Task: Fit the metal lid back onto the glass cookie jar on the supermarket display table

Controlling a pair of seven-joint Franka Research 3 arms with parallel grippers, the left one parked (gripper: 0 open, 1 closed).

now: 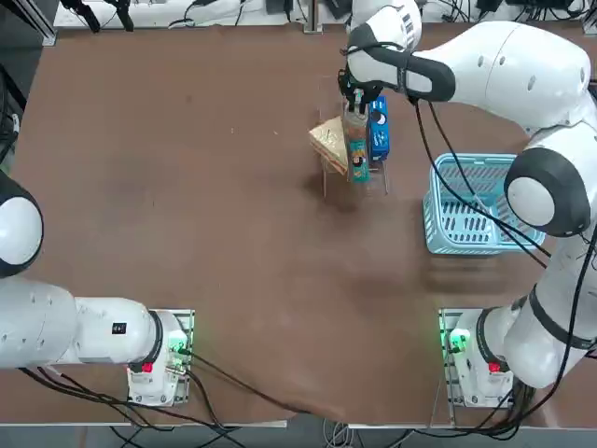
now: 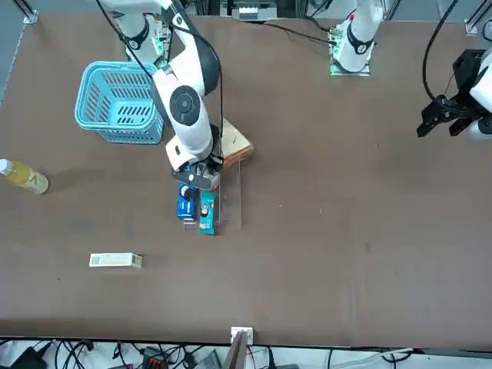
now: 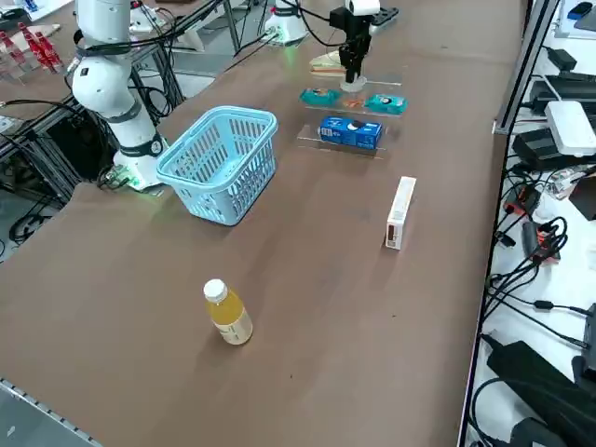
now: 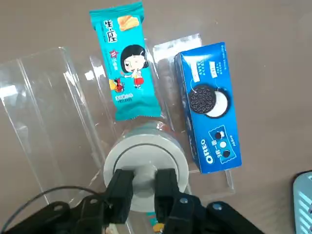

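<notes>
Right gripper [image 4: 145, 187] sits over the clear display rack [image 4: 53, 122], its fingers [image 4: 120, 191] pinched narrow on the knob of the metal lid [image 4: 146, 163]. The lid rests on the glass cookie jar [image 4: 163, 127], barely visible beneath. Teal snack packet [image 4: 125, 61] and blue Oreo box [image 4: 210, 106] lie alongside. The blue basket [image 1: 471, 207] stands on the desk [image 1: 187, 205]; its inside is in plain view and empty.

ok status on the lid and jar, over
Right gripper shut on the metal lid, over the clear display rack. Lid sits on the glass cookie jar. Blue cookie box and teal snack pack close beside.
</notes>
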